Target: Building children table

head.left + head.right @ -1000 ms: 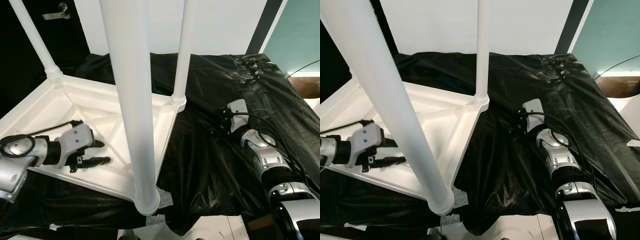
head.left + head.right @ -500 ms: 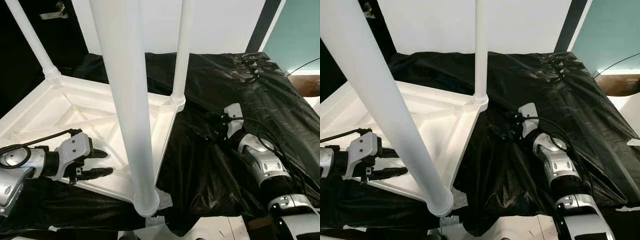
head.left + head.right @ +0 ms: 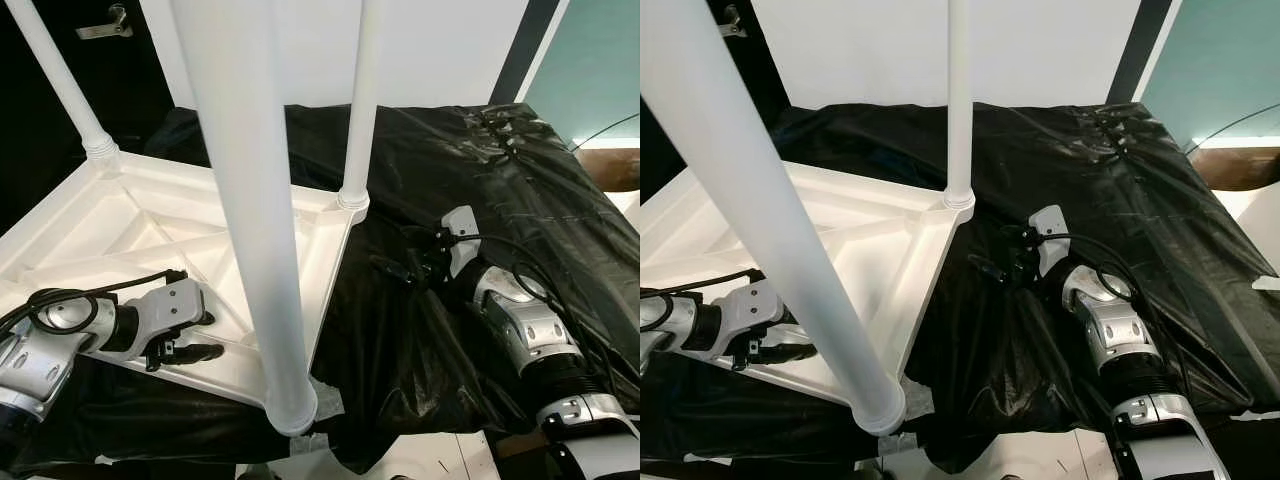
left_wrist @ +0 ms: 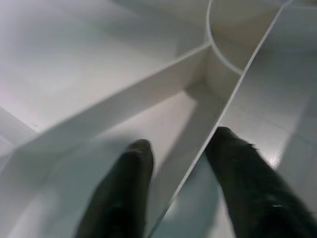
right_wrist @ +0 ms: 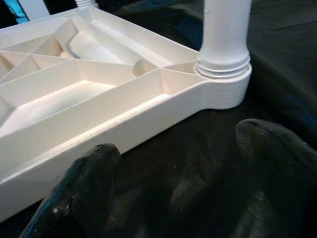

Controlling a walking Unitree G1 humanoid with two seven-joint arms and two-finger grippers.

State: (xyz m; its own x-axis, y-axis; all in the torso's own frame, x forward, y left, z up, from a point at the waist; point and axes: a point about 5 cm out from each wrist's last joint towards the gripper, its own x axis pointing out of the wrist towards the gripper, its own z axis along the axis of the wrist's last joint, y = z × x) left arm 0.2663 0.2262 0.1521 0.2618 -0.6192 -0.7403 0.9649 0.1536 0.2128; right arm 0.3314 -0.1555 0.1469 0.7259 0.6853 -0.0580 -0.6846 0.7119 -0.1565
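Observation:
A white children's table (image 3: 130, 215) lies upside down on a black sheet, its ribbed underside facing up. Three legs stand on it: a near one (image 3: 250, 200), a far right one (image 3: 360, 100) and a far left one (image 3: 62, 80). My left gripper (image 3: 203, 336) is low over the table's near edge, open. In the left wrist view its fingers (image 4: 124, 193) straddle a thin white rib (image 4: 198, 148). My right gripper (image 3: 400, 265) rests open on the sheet, a short way from the corner socket (image 5: 223, 84) of the far right leg and pointing at it.
The black plastic sheet (image 3: 480, 190) covers the whole work surface and is crumpled around the right arm. A dark door with a handle (image 3: 112, 24) stands at the back left, next to a white wall. Tape (image 3: 325, 405) holds the sheet near the front edge.
My left gripper has lowered at the table's near edge. My right gripper has slid left across the sheet toward the far right leg's corner. The camera has shifted slightly.

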